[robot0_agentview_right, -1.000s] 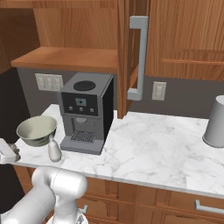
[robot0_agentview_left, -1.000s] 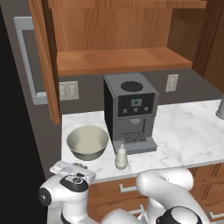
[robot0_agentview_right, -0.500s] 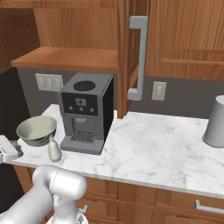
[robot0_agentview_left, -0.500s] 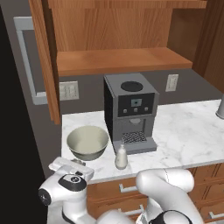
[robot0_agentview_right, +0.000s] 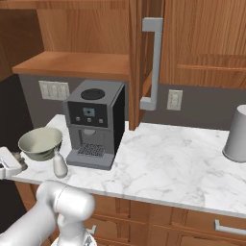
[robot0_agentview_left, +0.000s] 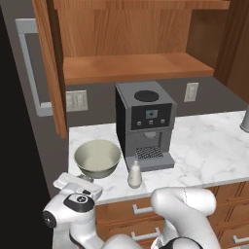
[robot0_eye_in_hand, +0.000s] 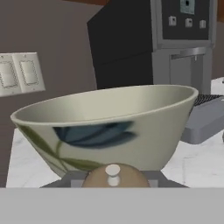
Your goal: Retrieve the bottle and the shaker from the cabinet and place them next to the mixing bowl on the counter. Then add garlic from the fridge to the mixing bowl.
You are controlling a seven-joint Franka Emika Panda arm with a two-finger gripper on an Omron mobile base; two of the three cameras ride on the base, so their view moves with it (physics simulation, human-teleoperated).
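In the left base view, the mixing bowl (robot0_agentview_left: 97, 158) is sitting on the white marble surface (robot0_agentview_left: 209, 146), close to its front left corner. The bottle (robot0_agentview_left: 134, 174) is standing upright just to the right of the bowl, in front of the coffee machine (robot0_agentview_left: 145, 124). The cabinet (robot0_agentview_left: 131, 44) is hanging above with its door (robot0_agentview_left: 51, 73) open, and its shelf (robot0_agentview_left: 136, 65) is lying bare. The white arm is reaching low toward the front left of the bowl, and the claw (robot0_agentview_left: 83, 180) is sitting just before the bowl's base, mostly hidden behind the wrist.

In the right base view, the bowl (robot0_agentview_right: 40, 142) is sitting at the left end of the surface (robot0_agentview_right: 182, 163), and the bottle (robot0_agentview_right: 59, 164) is standing near its right front side. The claw (robot0_agentview_right: 18, 157) is showing as a white part with small dark fingertips at the bowl's left edge. A grey jug (robot0_agentview_right: 238, 134) is standing far to the right.

In the hand view, the bowl (robot0_eye_in_hand: 109, 127), painted with blue and green leaves, is standing very close. The shaker (robot0_eye_in_hand: 114, 175) is showing its brown knob top at the bottom, between the fingers, so the claw is closing narrowly on the shaker, just in front of the bowl. The coffee machine (robot0_eye_in_hand: 175, 39) is standing behind.
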